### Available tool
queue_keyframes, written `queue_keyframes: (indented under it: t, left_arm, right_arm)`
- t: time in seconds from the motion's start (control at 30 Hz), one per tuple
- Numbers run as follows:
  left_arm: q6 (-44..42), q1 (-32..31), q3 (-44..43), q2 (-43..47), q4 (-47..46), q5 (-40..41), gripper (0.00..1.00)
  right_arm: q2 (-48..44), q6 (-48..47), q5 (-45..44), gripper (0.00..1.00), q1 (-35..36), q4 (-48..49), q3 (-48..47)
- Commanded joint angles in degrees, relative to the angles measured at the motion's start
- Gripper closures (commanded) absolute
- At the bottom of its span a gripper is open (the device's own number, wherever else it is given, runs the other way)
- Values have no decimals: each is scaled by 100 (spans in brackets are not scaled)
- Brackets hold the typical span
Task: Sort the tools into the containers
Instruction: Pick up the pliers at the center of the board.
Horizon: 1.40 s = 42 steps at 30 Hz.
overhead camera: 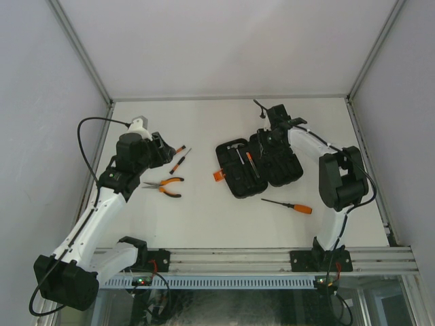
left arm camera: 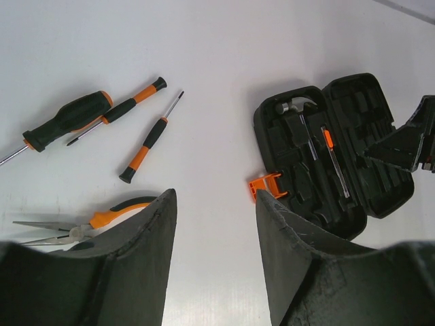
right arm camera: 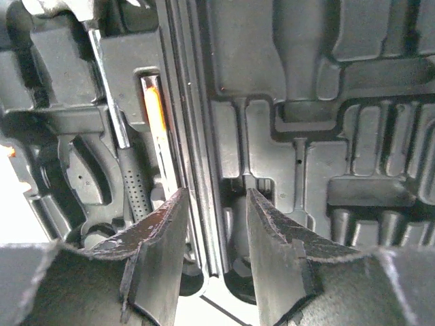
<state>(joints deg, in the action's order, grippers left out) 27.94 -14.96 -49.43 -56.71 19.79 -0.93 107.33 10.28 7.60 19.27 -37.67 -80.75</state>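
**Top view.** The tool case (overhead camera: 258,166) lies open and flat at the middle of the desk (overhead camera: 204,224), with its orange latch (overhead camera: 219,175) on the left edge. The pliers (overhead camera: 165,185) lie on the desk to its left. One orange-handled screwdriver (overhead camera: 289,205) lies just off the case's near right corner, apart from it.

**Left wrist view.** This view shows three loose screwdrivers (left arm camera: 146,146) side by side beyond the pliers; the arm partly hides them from above. The left end effector (left arm camera: 214,204) hangs above the desk, fingers apart, gripping nothing.

**Right wrist view.** This view shows the moulded slots closest. The hammer (right arm camera: 136,187) and a thin seated screwdriver (right arm camera: 155,109) occupy the left half. The right end effector (right arm camera: 216,197) stands over the hinge line, fingers apart, gripping nothing.

**Clearance.** A band of bare desk separates the pliers from the latch. More bare desk runs from the case to the far wall (overhead camera: 224,47).
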Motion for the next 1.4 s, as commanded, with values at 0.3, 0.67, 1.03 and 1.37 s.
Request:
queue_keyframes:
  t: [0.3,0.67,1.03,1.37]
  left_arm:
    - [62,42,157,-3,-217,-170,46]
    - [64,46,145,-22,-218,-176,46]
    - [24,50,115,-34,-133,-38,46]
    - [-120,53,-189,-263,363,480,46]
  right_arm:
    - [379,47,926,62,142,-32,86]
    - [238,28,1066,64,335,-56,84]
    - [-680,137,-958,61,498,417,285]
    - [-2007,263,-1616,59,446,1420,1163]
